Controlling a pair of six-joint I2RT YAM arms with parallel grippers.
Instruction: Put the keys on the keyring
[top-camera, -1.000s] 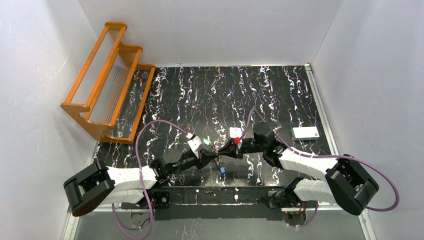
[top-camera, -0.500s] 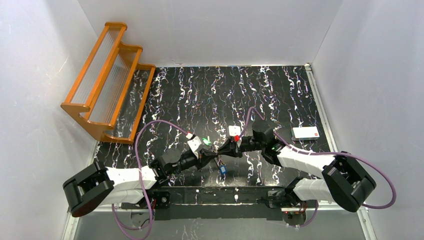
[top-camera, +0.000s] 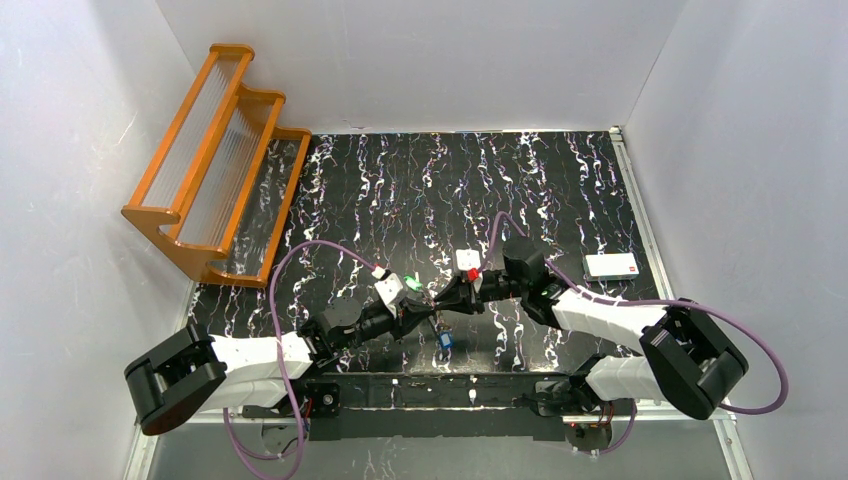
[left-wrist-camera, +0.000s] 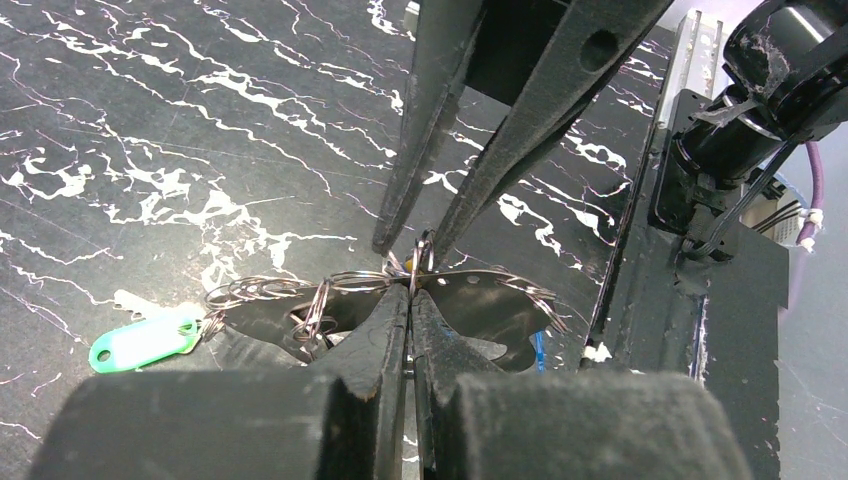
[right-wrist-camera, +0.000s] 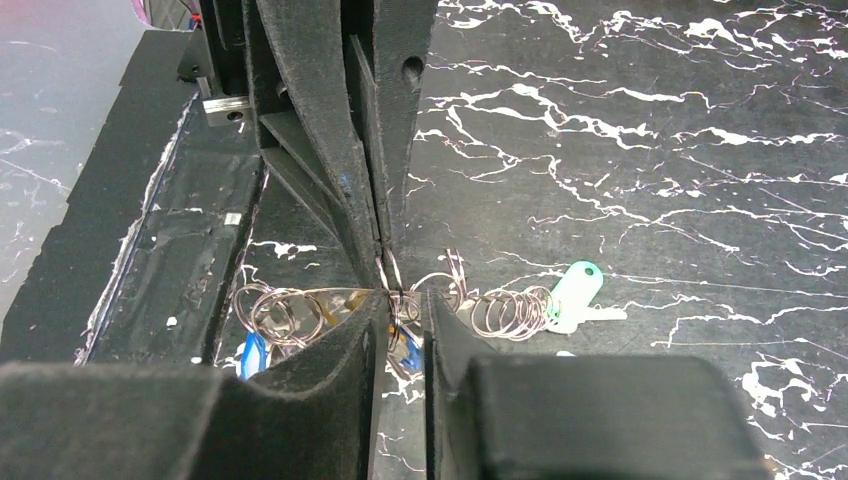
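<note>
**Left claw pinched on the keyring's wire**

Top view: low in the middle of the frame, the left claw (top-camera: 430, 314) and right claw (top-camera: 449, 298) meet tip to tip over the counter (top-camera: 560, 180). What the left claw holds is too small to make out here. One blue key (top-camera: 443, 342) lies just below them. One orange rack (top-camera: 210, 165) stands upper left, and one white box (top-camera: 610, 265) sits at right.

Left wrist view: the left claw, at the bottom, is pressed together on a thin wire loop of the keyring (left-wrist-camera: 480, 295). The keyring is one flat grey piece with several wire coils, at centre frame. The right claw reaches in from the top, its tips part open around the same wire. One green key (left-wrist-camera: 140, 340) lies lower left, touching the coils' end; I cannot tell whether it is threaded.

Right wrist view: green key right of centre, blue key lower left. An orange speck by the fingers may be a third key.

The step looks like prying a coil open. One claw should likely hold firm while the other pulls slowly, without twisting.
</note>
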